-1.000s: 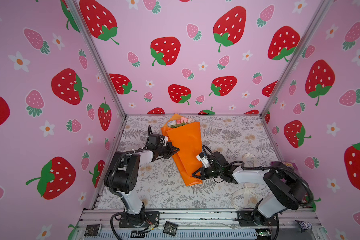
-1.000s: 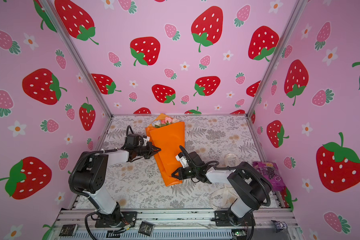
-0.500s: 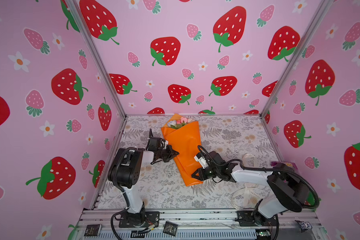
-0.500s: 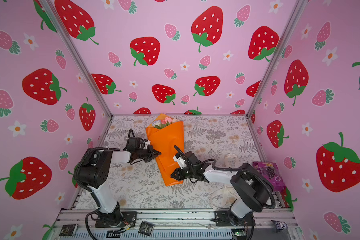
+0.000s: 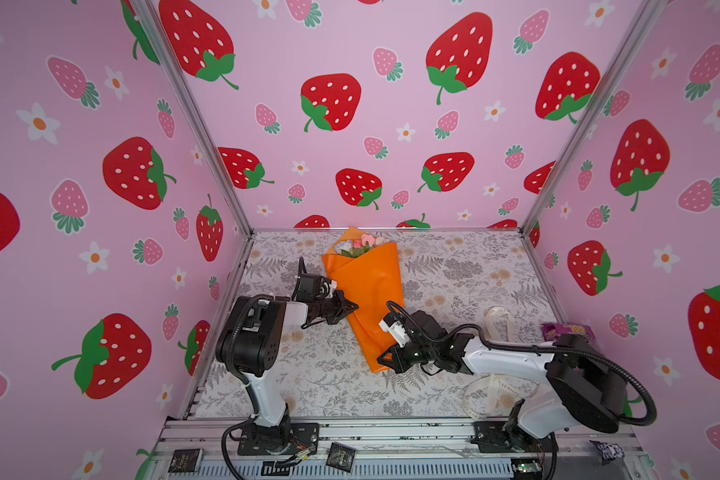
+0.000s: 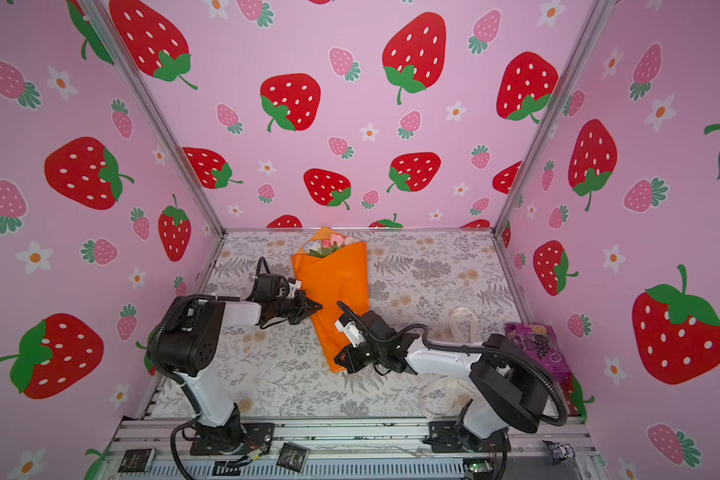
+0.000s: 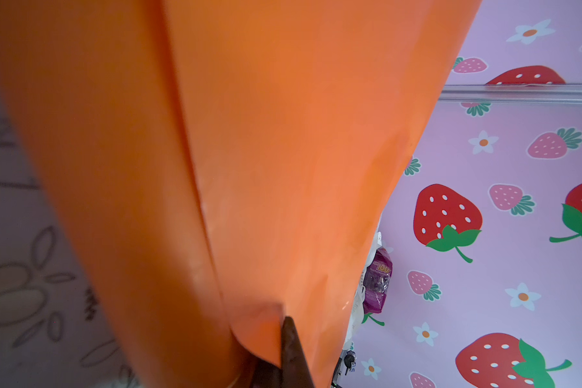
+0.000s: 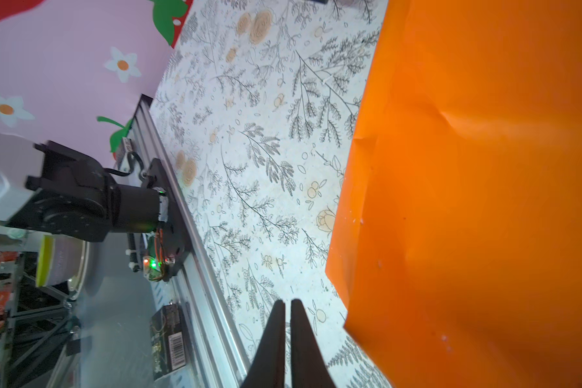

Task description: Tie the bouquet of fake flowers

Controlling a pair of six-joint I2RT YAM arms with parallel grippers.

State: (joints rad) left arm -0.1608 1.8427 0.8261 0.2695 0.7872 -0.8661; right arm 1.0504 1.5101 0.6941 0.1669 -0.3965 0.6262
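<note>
1. The bouquet of fake flowers (image 5: 366, 291), pink and white roses in an orange paper cone, lies mid-table on the grey fern-print tabletop (image 5: 454, 266). Its heads are at 12 o'clock, close to the pink strawberry-print back wall (image 5: 267, 62), and its narrow end is at 6 o'clock.
2. My left gripper (image 5: 353, 306) is pressed together on the cone's 9 o'clock edge, pinching a fold of the paper.
3. My right gripper (image 8: 287, 304) has its fingers slightly apart on nothing, just beside the narrow end at 4 o'clock. Tabletop shows between it and the paper.
4. Open tabletop runs from 1 to 3 o'clock of the cone, and at 7 to 8 o'clock toward the aluminium front rail (image 5: 391, 432).
5. A cream ribbon (image 5: 489, 392) loops at 4 o'clock, and part of its lettering reads "TERNAL". The purple snack packet (image 5: 568, 331) at 3 o'clock reads "100".
6. The roses show only in both top views; of the bouquet, the wrist views show just orange paper. The right wrist view alone shows a barcode label (image 8: 177, 346) by the rail.
</note>
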